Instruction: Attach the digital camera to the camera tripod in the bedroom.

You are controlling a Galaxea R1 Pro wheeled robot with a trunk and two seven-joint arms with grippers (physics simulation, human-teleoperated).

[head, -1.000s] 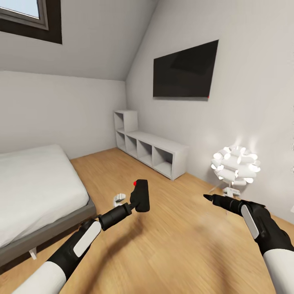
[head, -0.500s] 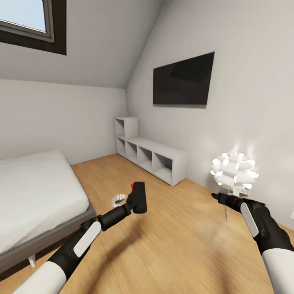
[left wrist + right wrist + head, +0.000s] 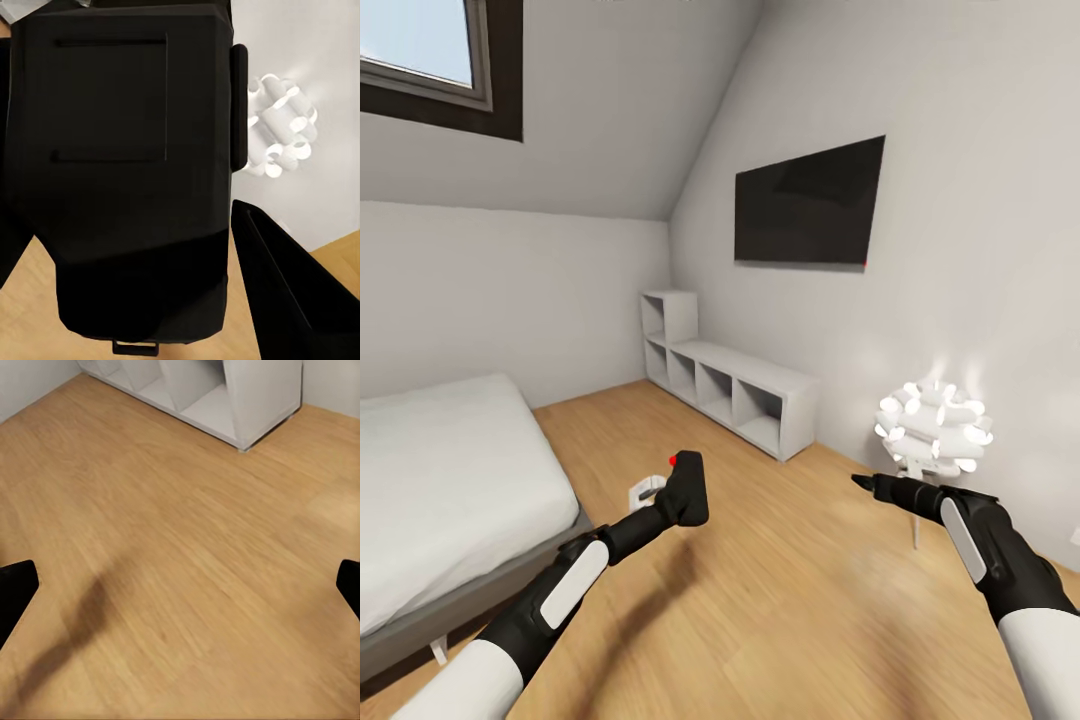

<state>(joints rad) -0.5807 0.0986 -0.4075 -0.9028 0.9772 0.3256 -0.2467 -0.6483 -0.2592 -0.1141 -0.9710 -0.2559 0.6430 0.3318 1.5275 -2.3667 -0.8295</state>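
The small black boxy digital camera with a red dot on top [image 3: 688, 488] is in the robot's left hand [image 3: 678, 497], held up in the air over the light wooden plank floor [image 3: 780, 600], near the middle of the room. The left hand is clamped on the digital camera. From the left wrist, the camera's flat black back [image 3: 124, 172] is very close, with one dark finger [image 3: 292, 292] beside it.

The right hand [image 3: 865, 483] points forward on the right side, low over the floor. In the right wrist view its two black fingertips [image 3: 15, 592] sit far apart at the two edges, with bare floor between them, so this hand is wide apart and holds nothing.

On the near left is a bed with a white cover and a grey frame [image 3: 440, 480]. Far off, against the right wall, stands a low grey-white shelf with open square boxes [image 3: 735, 385]. Above it hangs a flat black screen [image 3: 810, 205]. On the right, just past the right hand, a glowing white ball lamp on thin legs [image 3: 935, 430] shines. A dark-framed window [image 3: 430, 60] sits high on the far left, in the sloped ceiling
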